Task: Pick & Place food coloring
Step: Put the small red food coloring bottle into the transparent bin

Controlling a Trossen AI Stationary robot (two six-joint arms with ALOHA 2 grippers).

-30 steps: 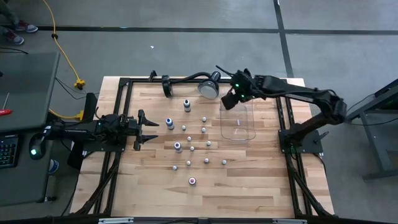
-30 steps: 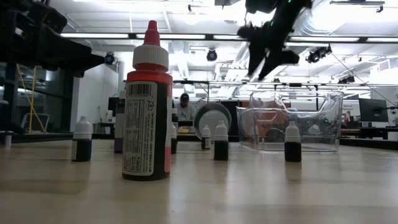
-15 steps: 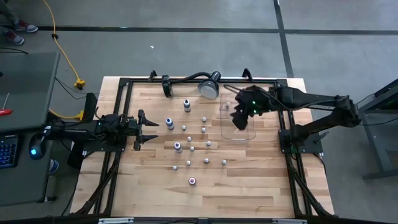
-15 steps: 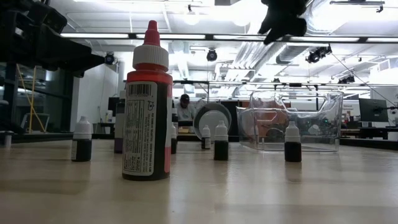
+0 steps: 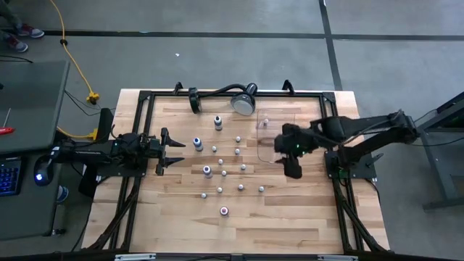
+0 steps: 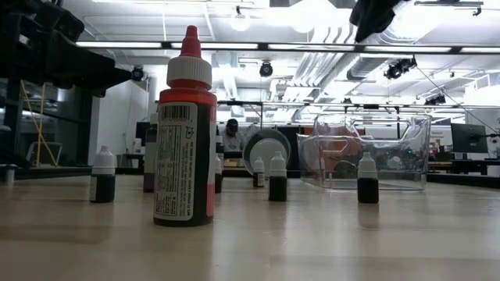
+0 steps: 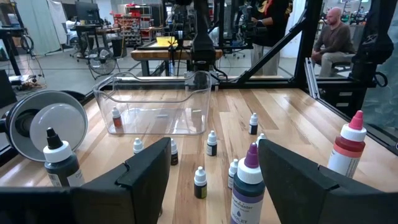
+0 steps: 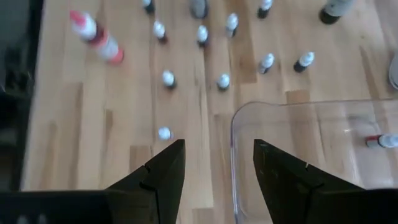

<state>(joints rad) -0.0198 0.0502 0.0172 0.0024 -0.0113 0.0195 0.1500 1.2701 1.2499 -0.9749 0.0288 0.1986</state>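
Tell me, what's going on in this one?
Small food coloring bottles stand scattered across the wooden table. The right gripper hangs empty, jaws open, over the near end of the clear tray, which already holds one bottle. The left gripper waits open at the table's left edge.

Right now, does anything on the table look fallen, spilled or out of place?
Nothing stands out. The food coloring bottles on the table stand upright. The single bottle inside the clear tray is upright too, and no spill shows on the wood.
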